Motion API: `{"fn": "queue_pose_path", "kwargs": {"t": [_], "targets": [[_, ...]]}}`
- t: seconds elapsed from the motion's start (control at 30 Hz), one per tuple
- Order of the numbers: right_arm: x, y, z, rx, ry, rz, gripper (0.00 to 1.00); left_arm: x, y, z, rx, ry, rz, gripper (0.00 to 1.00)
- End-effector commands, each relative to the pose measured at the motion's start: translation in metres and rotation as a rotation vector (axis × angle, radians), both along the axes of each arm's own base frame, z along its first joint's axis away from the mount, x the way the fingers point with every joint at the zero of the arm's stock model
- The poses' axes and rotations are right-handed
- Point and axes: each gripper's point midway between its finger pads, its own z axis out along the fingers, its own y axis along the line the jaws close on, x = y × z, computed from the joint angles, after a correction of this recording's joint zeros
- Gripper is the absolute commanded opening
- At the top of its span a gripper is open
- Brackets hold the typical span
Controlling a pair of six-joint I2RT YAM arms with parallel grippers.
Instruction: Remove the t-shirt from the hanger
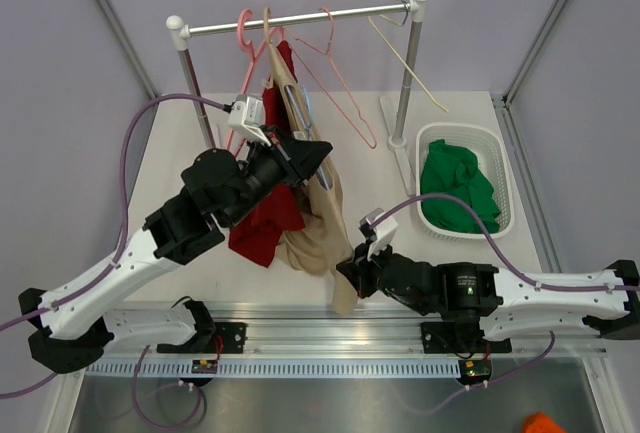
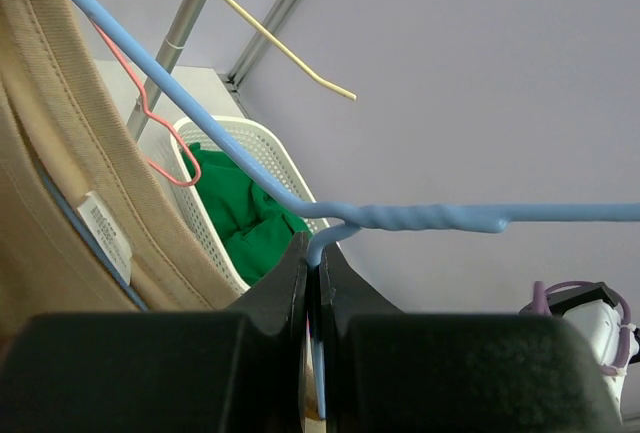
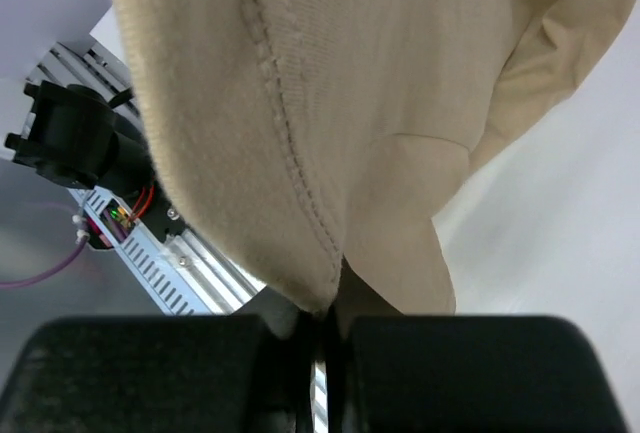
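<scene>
A beige t-shirt [image 1: 320, 228] hangs from a light blue hanger [image 2: 420, 216] in front of the clothes rack, its collar and label close to the left wrist camera [image 2: 60, 153]. My left gripper [image 1: 318, 153] is shut on the hanger's wire just below the twisted neck [image 2: 315, 253]. Lower down, my right gripper [image 1: 345, 271] is shut on the shirt's stitched bottom hem [image 3: 325, 318], and the beige cloth [image 3: 330, 103] fills most of that view. In the top view the hanger is mostly hidden by the shirt and the arm.
A red garment [image 1: 262, 223] hangs beside the beige one. The rack's bar [image 1: 300, 20] carries pink hangers [image 1: 340, 83] and a cream hanger [image 1: 410, 58]. A white basket [image 1: 500, 168] at the right holds green cloth [image 1: 455, 188].
</scene>
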Motion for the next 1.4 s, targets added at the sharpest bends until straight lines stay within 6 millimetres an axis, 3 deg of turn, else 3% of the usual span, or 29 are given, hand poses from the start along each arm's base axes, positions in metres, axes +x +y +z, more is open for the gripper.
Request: {"fn": "queue_pose_path", "kwargs": {"t": [0.0,0.13,0.17,0.27,0.37,0.57,0.67,0.73,0.87,0.97,1.07,1.1,1.13,1.17,1.23,1.3,1.37], "targets": [[0.001,0.002,0.014,0.033,-0.013,-0.05,0.0,-0.001,0.027,0.052,-0.147,-0.106,0.08,0.0],[-0.028,0.011,-0.008,-0.028,0.039,0.066,0.0,-0.005,0.052,0.086,-0.168,-0.192,0.136,0.0],[-0.034,0.01,-0.019,-0.07,0.048,0.078,0.0,-0.007,0.06,0.101,-0.188,-0.218,0.151,0.0],[-0.051,0.007,-0.037,-0.126,0.073,0.105,0.0,-0.007,0.074,0.121,-0.202,-0.262,0.188,0.0],[-0.058,-0.001,-0.042,-0.132,0.075,0.08,0.0,-0.013,0.087,0.142,-0.232,-0.301,0.199,0.0],[-0.048,-0.031,-0.044,-0.104,0.066,-0.043,0.0,-0.023,0.108,0.159,-0.263,-0.335,0.223,0.0],[-0.04,-0.056,-0.072,-0.163,0.076,-0.12,0.0,-0.032,0.117,0.156,-0.295,-0.326,0.207,0.0],[-0.035,-0.065,-0.072,-0.156,0.088,-0.173,0.0,-0.045,0.116,0.159,-0.345,-0.32,0.138,0.0],[-0.03,-0.059,-0.062,-0.149,0.053,-0.195,0.0,-0.063,0.103,0.166,-0.39,-0.31,0.009,0.0],[-0.031,-0.053,-0.07,-0.217,0.037,-0.212,0.0,-0.078,0.102,0.181,-0.432,-0.32,-0.067,0.0],[-0.024,-0.052,-0.06,-0.196,0.02,-0.274,0.01,-0.093,0.093,0.182,-0.45,-0.308,-0.169,0.0],[-0.019,-0.051,-0.051,-0.169,-0.006,-0.295,0.05,-0.095,0.084,0.172,-0.433,-0.291,-0.209,0.0],[-0.018,-0.047,-0.04,-0.147,-0.027,-0.285,0.12,-0.096,0.075,0.163,-0.43,-0.255,-0.24,0.0],[-0.016,-0.043,-0.024,-0.105,-0.036,-0.28,0.28,-0.095,0.069,0.154,-0.419,-0.23,-0.258,0.0],[-0.013,-0.038,0.001,-0.07,-0.091,-0.253,0.44,-0.088,0.05,0.12,-0.364,-0.146,-0.284,0.0],[-0.014,-0.035,0.026,-0.009,-0.103,-0.201,0.58,-0.092,0.04,0.102,-0.332,-0.11,-0.335,0.0],[-0.015,-0.035,0.055,0.065,-0.14,-0.142,0.65,-0.091,0.033,0.08,-0.312,-0.059,-0.349,0.0]]}}
